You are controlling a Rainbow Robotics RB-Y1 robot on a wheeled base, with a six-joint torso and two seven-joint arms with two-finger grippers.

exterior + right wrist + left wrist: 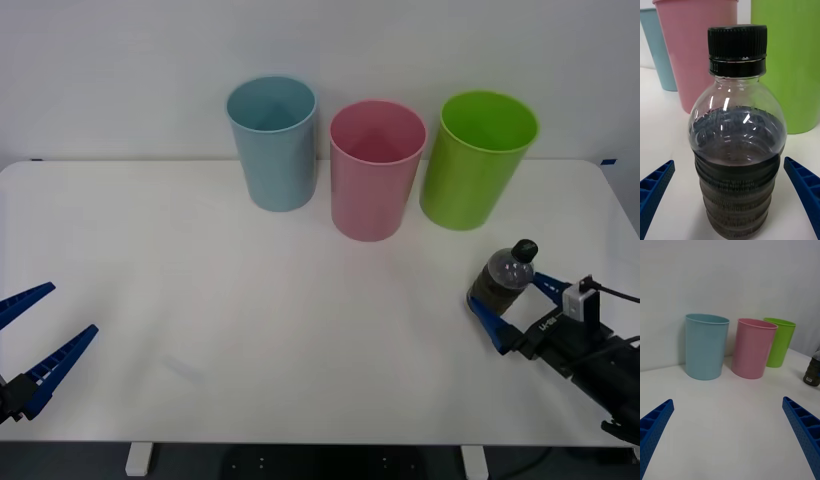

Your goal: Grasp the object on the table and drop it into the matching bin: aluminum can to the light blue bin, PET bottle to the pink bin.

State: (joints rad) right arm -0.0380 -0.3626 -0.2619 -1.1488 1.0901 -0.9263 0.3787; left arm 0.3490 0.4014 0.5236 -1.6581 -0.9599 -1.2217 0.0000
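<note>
The right gripper (pixel 508 303) sits low at the near right part of the table (pixel 250 300), and its blue fingers (pixel 486 320) are spread wide, one on each side of the PET bottle (pixel 503 277). In the right wrist view the bottle (pixel 736 150) stands straight up between the two blue fingers (pixel 805 187), and there is a white gap on both sides, so the fingers are not touching it. The bottle is small and clear, with dark brown drink inside up to its round shoulders and a black cap (pixel 737 47) on top. It rests on the white table, in front of the lime green bin (pixel 477 157) and to the right of the pink bin (pixel 376 168). It is much shorter than the bins. Three bins stand in a row at the back of the table. The light blue bin (pixel 273 140) is on the left, the pink bin is in the middle, and the lime green bin is on the right. The pink bin is just beside the light blue bin, and it stands a little closer to the robot than the other two. All three bins are upright with their round mouths open to the top. The left gripper (pixel 28 335) hangs at the near left edge of the table, well apart from the bottle and the bins. Its blue fingers (pixel 653 427) are spread wide too, with nothing between them. From the left wrist view the bottle (pixel 813 371) shows far off to one side, past the lime green bin (pixel 778 341).
</note>
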